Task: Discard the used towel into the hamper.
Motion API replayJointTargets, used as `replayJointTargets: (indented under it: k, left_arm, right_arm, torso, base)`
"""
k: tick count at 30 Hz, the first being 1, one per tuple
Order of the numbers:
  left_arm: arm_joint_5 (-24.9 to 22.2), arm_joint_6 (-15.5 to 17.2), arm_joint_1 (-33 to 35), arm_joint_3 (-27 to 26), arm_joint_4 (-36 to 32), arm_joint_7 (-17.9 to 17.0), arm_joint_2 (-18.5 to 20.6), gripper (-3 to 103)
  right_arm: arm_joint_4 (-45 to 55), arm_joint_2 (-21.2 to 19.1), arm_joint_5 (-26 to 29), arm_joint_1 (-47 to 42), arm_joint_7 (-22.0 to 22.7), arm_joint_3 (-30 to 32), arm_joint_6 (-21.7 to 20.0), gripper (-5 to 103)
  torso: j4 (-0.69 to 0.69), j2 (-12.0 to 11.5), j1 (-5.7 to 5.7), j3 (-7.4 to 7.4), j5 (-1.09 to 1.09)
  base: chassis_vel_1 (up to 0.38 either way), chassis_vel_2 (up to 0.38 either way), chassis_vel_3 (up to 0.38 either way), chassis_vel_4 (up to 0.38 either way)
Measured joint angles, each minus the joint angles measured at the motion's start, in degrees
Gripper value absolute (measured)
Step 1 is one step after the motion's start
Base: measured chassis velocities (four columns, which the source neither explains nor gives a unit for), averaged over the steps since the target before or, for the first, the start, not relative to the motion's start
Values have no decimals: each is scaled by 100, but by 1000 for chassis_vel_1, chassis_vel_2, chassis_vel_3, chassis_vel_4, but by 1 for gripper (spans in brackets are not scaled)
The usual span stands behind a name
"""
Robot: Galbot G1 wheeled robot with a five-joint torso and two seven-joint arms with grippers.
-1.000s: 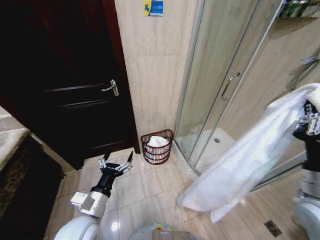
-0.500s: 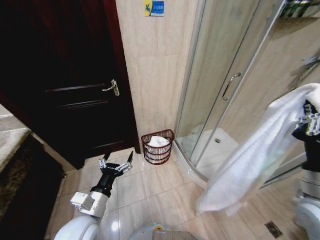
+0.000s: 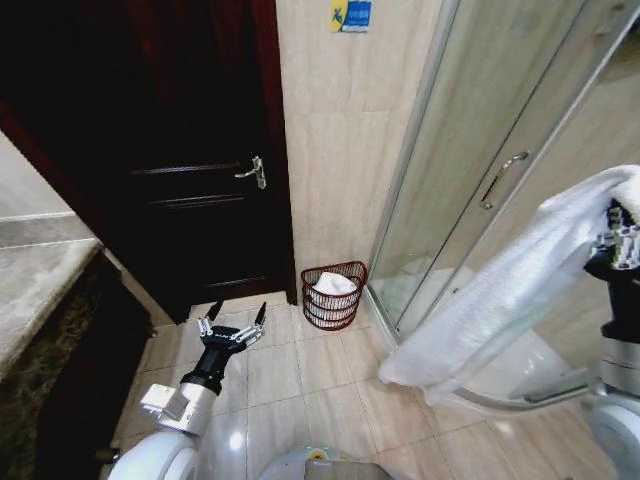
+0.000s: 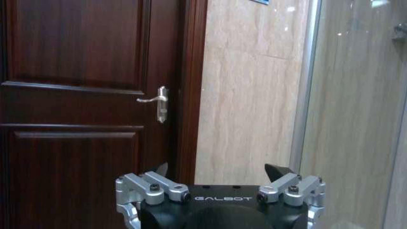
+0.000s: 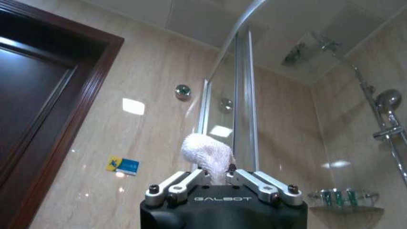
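The white towel [image 3: 500,300] is hanging in a long diagonal drape, its upper end pinched between the closed fingers of the right gripper [image 5: 216,172] and its lower end dangling above the floor tiles. The reddish-brown wire hamper [image 3: 333,295] is standing upright against the wall, already holding white cloth

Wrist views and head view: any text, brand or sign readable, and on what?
"GALBOT" on the left gripper body.
"GALBOT" on the right gripper body, shut on the towel.
Blue and yellow wall sign above the hamper: print too small to read.
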Motion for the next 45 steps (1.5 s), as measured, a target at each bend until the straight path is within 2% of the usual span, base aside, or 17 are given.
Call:
replayJointTargets:
  k: [31,45]
  left_arm:
    - [0,0,0,0,0,0,0,99]
    - [0,0,0,0,0,0,0,99]
  right_arm:
    - [0,25,-7,60,-29,-30,3,7]
    - [0,-117,-126,759,-63,-503,35,7]
  torso:
    - [1,-4,-2,-2,-1]
    - [0,-5,-2,-3,0]
  base:
    - [32,32,30,33]
    - [0,0,0,0]
